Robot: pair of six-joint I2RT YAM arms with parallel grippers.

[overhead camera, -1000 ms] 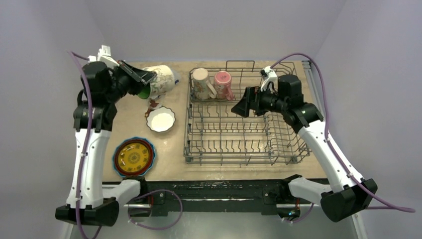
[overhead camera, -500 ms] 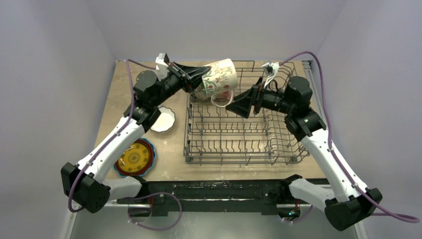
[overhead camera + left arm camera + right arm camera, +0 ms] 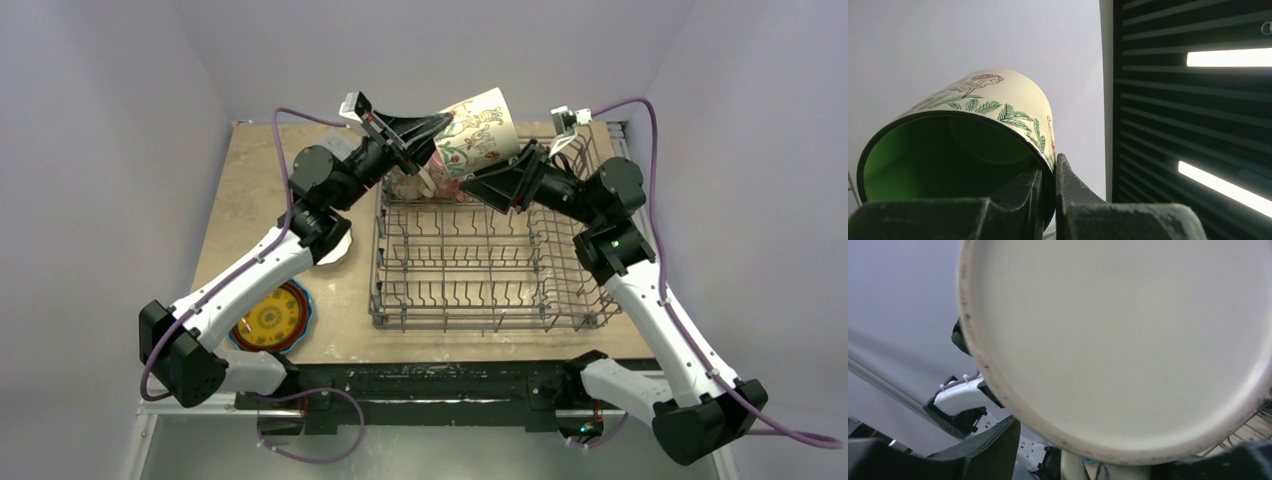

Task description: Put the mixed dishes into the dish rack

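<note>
1. Top view: even, diffuse overhead light, moderately bright; faint soft shadows under the dish rack (image 3: pixel 470 318) wires on the table (image 3: pixel 250 190); mild softness throughout.
2. Left wrist view: ceiling light strips (image 3: pixel 1228 57) blown out white; mug (image 3: pixel 1013 95) exterior lit, green interior shaded; nearest foreground dark, blurred.
3. Right wrist view: mug base too close, out of focus, evenly lit.

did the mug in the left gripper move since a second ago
Yes. The mug went right, from over the table left of the rack to above the rack's far edge.
</note>
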